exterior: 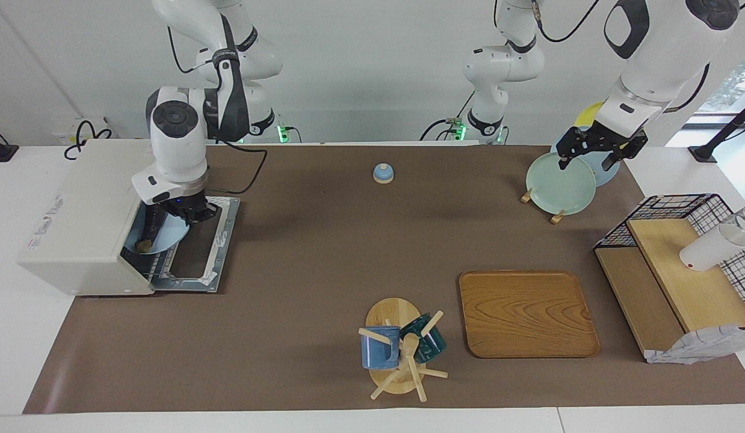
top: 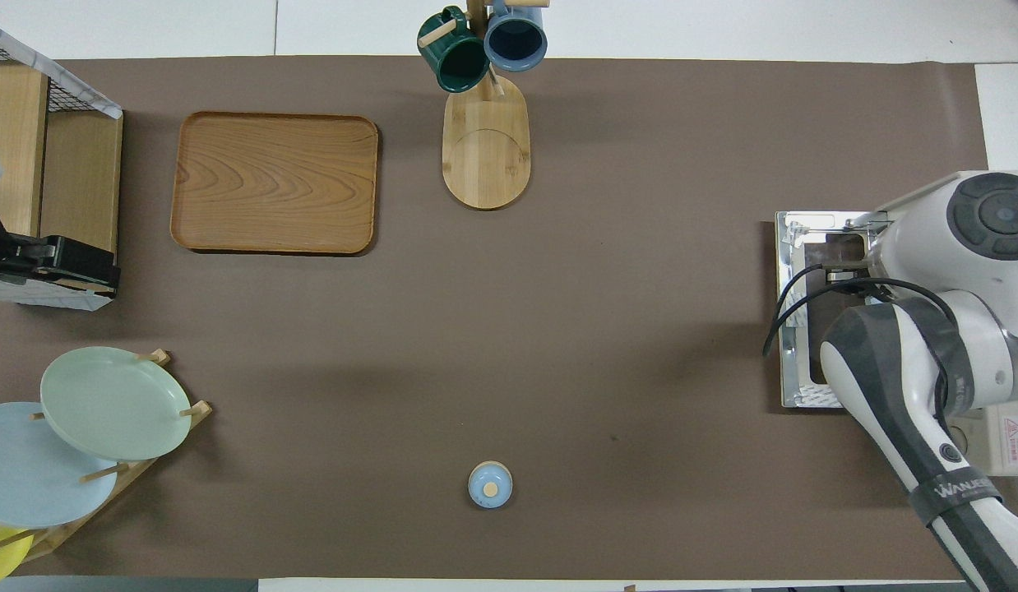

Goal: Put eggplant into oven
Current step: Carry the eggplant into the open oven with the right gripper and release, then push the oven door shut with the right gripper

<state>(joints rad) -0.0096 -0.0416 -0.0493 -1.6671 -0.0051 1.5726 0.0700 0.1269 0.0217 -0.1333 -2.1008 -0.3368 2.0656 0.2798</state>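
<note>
Eggplant (exterior: pixel 147 234) on plate (exterior: pixel 165 236) inside oven (exterior: pixel 77 219) — right gripper (exterior: pixel 189 213) fingers' state unclear.

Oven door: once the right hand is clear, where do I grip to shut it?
Probably its free long edge, away from the oven mouth. The oven door lies folded flat, hinged there, so come from the left arm's end and lift. No handle shows. The right hand is over it, at the blue plate carrying the eggplant; the left hand waits near the wooden shelf.
</note>
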